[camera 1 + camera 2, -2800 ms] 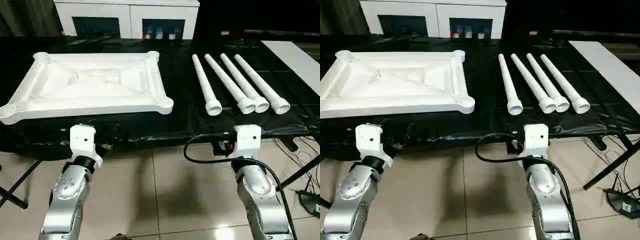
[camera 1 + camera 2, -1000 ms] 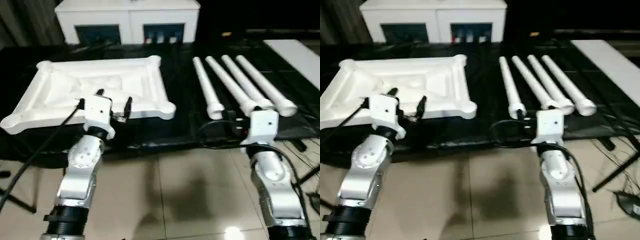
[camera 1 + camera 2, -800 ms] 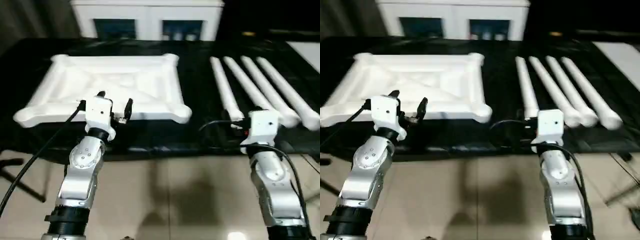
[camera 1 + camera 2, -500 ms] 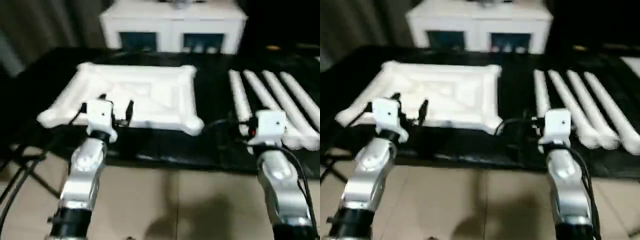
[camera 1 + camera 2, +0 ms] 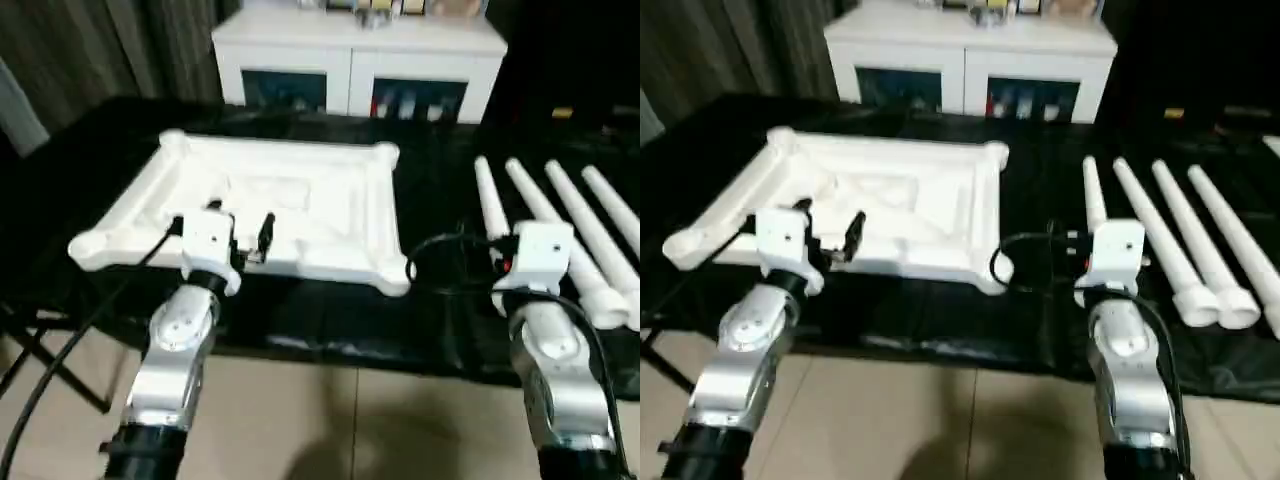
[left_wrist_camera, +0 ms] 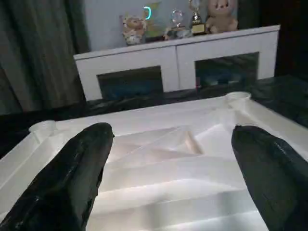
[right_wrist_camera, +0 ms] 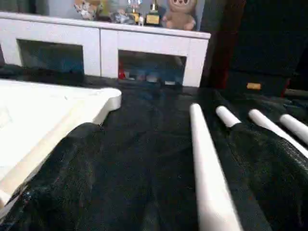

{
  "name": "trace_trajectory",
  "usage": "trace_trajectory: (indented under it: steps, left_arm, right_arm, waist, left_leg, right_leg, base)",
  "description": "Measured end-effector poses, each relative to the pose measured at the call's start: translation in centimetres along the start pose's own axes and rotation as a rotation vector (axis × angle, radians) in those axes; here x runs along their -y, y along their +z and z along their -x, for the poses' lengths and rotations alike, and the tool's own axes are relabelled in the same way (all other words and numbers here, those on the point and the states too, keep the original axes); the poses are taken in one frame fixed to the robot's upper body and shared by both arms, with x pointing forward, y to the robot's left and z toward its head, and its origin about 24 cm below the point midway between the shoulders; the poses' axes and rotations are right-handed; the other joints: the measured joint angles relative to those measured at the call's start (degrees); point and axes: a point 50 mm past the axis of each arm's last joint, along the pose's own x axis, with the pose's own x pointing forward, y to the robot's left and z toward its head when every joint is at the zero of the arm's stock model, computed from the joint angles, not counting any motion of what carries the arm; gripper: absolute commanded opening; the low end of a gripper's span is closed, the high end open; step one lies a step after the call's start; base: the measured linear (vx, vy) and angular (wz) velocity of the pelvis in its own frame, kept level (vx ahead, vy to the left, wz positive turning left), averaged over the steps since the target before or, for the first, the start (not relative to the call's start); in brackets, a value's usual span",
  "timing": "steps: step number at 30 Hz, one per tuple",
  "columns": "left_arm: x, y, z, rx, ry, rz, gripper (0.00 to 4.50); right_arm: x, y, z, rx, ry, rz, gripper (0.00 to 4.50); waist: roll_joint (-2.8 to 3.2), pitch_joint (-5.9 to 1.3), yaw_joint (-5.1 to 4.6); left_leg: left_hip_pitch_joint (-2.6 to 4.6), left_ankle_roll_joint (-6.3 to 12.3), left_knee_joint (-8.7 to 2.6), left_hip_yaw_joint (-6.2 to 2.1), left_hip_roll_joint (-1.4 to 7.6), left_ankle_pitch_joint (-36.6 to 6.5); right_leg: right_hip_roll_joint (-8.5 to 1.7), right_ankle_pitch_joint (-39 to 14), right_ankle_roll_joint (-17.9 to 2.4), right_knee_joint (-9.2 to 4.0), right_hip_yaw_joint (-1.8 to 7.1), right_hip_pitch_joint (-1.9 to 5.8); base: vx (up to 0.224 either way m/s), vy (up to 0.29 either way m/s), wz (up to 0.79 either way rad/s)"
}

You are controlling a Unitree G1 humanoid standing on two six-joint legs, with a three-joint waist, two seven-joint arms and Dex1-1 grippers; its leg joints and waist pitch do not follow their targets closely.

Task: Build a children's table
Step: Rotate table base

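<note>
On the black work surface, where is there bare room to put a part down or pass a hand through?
A bare strip of black cover runs between the tabletop and the nearest leg. Another lies between the tabletop's far rim and the white cabinet. It is crowded on the robot's right, where the four legs lie close together.

Both silver forearms reach forward side by side, wrists level. The left gripper (image 5: 237,226) is raised ahead of its white wrist block, its two black fingers (image 6: 72,178) spread wide with nothing between them. The right gripper (image 7: 159,159) points forward too, its fingers (image 7: 57,173) likewise held wide apart and empty.
</note>
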Motion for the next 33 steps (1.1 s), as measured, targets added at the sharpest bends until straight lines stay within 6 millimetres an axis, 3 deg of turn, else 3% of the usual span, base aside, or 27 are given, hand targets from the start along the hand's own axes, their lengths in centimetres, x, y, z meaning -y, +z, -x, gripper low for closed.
trace_trajectory:
  steps: [1, 2, 3, 4, 5, 6, 7, 8, 9, 10, 12, 13, 14, 17, 20, 24, 30, 33]
  left_arm:
    - [-0.4, -0.1, 0.1, -0.007, 0.012, -0.004, 4.42]
    - [-0.6, -0.1, 0.2, -0.007, 0.017, -0.009, 4.42]
    - [-0.6, -0.1, 0.2, -0.008, 0.016, -0.011, 4.42]
    - [-0.5, -0.1, 0.1, -0.007, 0.014, -0.013, 4.42]
    - [0.1, 0.0, 0.0, -0.001, 0.003, -0.003, 4.42]
    - [1.0, 0.1, -0.2, 0.004, -0.025, 0.004, 4.42]
    - [1.4, 0.0, -0.2, 0.002, -0.034, 0.007, 4.42]
    - [1.2, 0.1, -0.1, 0.001, -0.024, -0.003, 4.42]
    - [1.0, 0.2, -0.1, 0.005, -0.013, -0.011, 4.42]
    - [0.5, 0.2, 0.1, 0.002, 0.0, -0.019, 4.42]
    - [-0.6, -0.1, 0.4, -0.013, 0.026, -0.014, 4.42]
    - [-0.8, -0.2, 0.5, -0.015, 0.014, -0.012, 4.42]
    - [-0.8, 0.1, 0.6, -0.005, -0.042, -0.007, 4.42]
    - [0.0, 0.6, 0.5, 0.019, -0.208, 0.0, 4.42]
    - [0.7, 1.6, -0.7, 0.037, -0.402, -0.083, 4.42]
    - [1.0, 2.5, -2.6, 0.048, -0.513, -0.135, 4.42]
    - [1.7, 1.3, -4.1, -0.048, -0.687, -0.134, 4.42]
    - [2.5, 0.5, -4.8, -0.143, -0.821, -0.154, 4.42]
  right_arm:
    - [-0.4, -0.1, 0.0, -0.002, 0.014, -0.007, 4.47]
    - [-0.4, -0.2, 0.1, -0.008, 0.013, -0.006, 4.47]
    - [-0.3, -0.2, 0.1, -0.005, 0.011, -0.001, 4.47]
    - [-0.1, -0.2, 0.1, -0.004, 0.008, 0.007, 4.47]
    - [0.4, -0.2, 0.0, -0.008, 0.002, 0.02, 4.47]
    - [1.0, -0.4, 0.0, -0.017, -0.012, 0.026, 4.47]
    - [1.2, -0.5, -0.1, -0.023, -0.011, 0.03, 4.47]
    - [1.0, -0.1, -0.7, -0.013, 0.001, 0.031, 4.47]
    - [0.7, 0.4, -1.0, 0.006, 0.012, 0.033, 4.47]
    - [0.3, 0.6, -1.2, 0.016, 0.026, 0.032, 4.47]
    - [-1.0, 1.4, -1.7, 0.044, 0.096, 0.032, 4.47]
    - [-1.2, 1.5, -1.7, 0.054, 0.117, 0.03, 4.47]
    - [-1.1, 1.6, -1.7, 0.053, 0.169, 0.035, 4.47]
    - [-1.0, 1.3, -1.3, 0.031, 0.3, 0.047, 4.47]
    - [-1.2, 1.1, -1.1, 0.003, 0.434, 0.065, 4.47]
    - [-0.8, 1.4, -1.0, -0.002, 0.504, 0.101, 4.47]
    - [-0.6, 1.4, -0.6, -0.028, 0.635, 0.159, 4.47]
    - [-0.1, 1.7, -0.4, -0.041, 0.663, 0.187, 4.47]
  waist:
    - [-0.75, 0.09, -0.58]
    - [-1.15, 0.11, -1.44]
    - [-1.7, -0.02, -2.17]
    - [-1.96, -0.13, -2.34]
    - [-2.21, -0.21, -2.33]
    - [-2.18, -0.22, -1.84]
    - [-2.21, -0.22, -1.54]
    - [-2.0, -0.29, -1.22]
    - [-1.32, -0.33, -1.17]
    - [-1.45, -0.42, -1.07]
    - [-2.0, -0.7, -1.18]
    - [-2.11, -0.73, -0.86]
    - [-2.24, -0.68, -0.04]
    - [-2.44, -0.54, 1.63]
    - [-2.16, -0.28, 2.23]
    - [-1.52, 0.15, 2.07]
    - [-1.35, 0.26, 1.11]
    - [-1.37, 0.29, 1.13]
  left_leg:
    - [0.3, 0.03, -0.57, 0.36, -0.12, 0.03]
    - [0.38, 0.29, -0.65, 0.35, -0.26, -0.08]
    - [0.4, 0.77, -0.66, 0.49, -0.33, -0.02]
    - [0.03, 0.98, -0.76, 0.5, -0.3, -0.12]
    - [-0.51, 2.53, -0.35, 0.22, -0.24, -0.46]
    - [-1.31, 4.44, 1.35, -0.51, -0.09, -0.65]
    - [-2.64, 4.52, 3.15, -1.27, -0.02, -0.6]
    - [-4.29, 3.43, 2.46, -2.01, 0.62, 0.43]
    - [-5.16, 1.03, 0.53, -2.38, 1.56, 3.39]
    - [-5.36, 0.37, 0.99, -2.52, 2.01, 3.57]
    - [-5.55, 0.64, 1.16, -2.67, 1.51, 3.42]
    - [-5.59, 0.66, 1.18, -2.63, 1.1, 3.43]
    - [-5.79, 0.75, 1.18, -2.32, 0.77, 3.5]
    - [-6.07, 0.72, 0.21, -1.17, 0.79, 4.32]
    - [-5.68, 0.48, -0.6, -0.28, 1.42, 4.79]
    - [-4.64, 0.24, -1.03, 1.06, 1.95, 5.03]
    - [-4.54, -0.07, -1.59, 1.53, 1.94, 5.24]
    - [-4.64, -0.01, -1.77, 1.68, 2.04, 5.57]
  right_leg:
    - [-1.63, -1.07, -1.26, 0.98, -2.05, -0.2]
    - [-3.47, -0.84, -1.84, 0.7, -4.64, -0.16]
    - [-4.23, -0.19, -1.49, 0.47, -5.54, 0.06]
    - [-4.18, -0.14, -0.51, 0.09, -5.56, 0.62]
    - [-3.8, -0.2, 0.03, -0.55, -5.26, 0.88]
    - [-3.51, -0.23, 0.07, -0.97, -5.17, 1.27]
    - [-3.18, -0.26, 0.07, -1.38, -5.15, 1.78]
    - [-2.56, -0.31, 0.02, -1.5, -5.32, 2.01]
    - [-1.88, -0.55, 0.0, -1.12, -6.17, 2.02]
    - [-1.92, -0.9, -0.38, -0.65, -6.65, 1.84]
    - [-2.51, -0.85, -0.67, 0.38, -6.32, 0.45]
    - [-3.08, -0.78, 0.3, 0.37, -6.08, 0.23]
    - [-3.5, -0.79, 1.84, 0.32, -5.83, 0.23]
    - [-3.87, -0.57, 1.65, 0.5, -5.64, -0.31]
    - [-3.87, 0.12, 1.19, -0.08, -5.82, -0.09]
    - [-4.1, 0.76, 0.89, -0.31, -5.71, 0.56]
    - [-4.48, 1.31, 1.29, -0.37, -5.78, 0.18]
    - [-4.53, 1.64, 0.96, -0.34, -5.89, -0.07]
  base:
    - [0.045, 0.03, -0.24]
    - [0.045, 0.03, -0.24]
    - [0.084, 0.002, -0.01]
    - [0.082, -0.004, 0.04]
    - [0.082, -0.004, 0.04]
    - [0.079, 0.01, 0.06]
    - [0.09, 0.007, -0.03]
    - [0.09, 0.007, -0.03]
    - [0.0, 0.0, 0.0]
    - [0.0, 0.0, 0.0]
    - [0.037, 0.015, 0.01]
    - [0.0, 0.0, 0.0]
    - [0.0, 0.0, 0.0]
    - [0.0, 0.0, 0.0]
    - [-0.086, -0.018, 0.04]
    - [-0.09, -0.005, 0.02]
    - [-0.034, 0.002, -0.03]
    - [0.0, 0.0, 0.0]
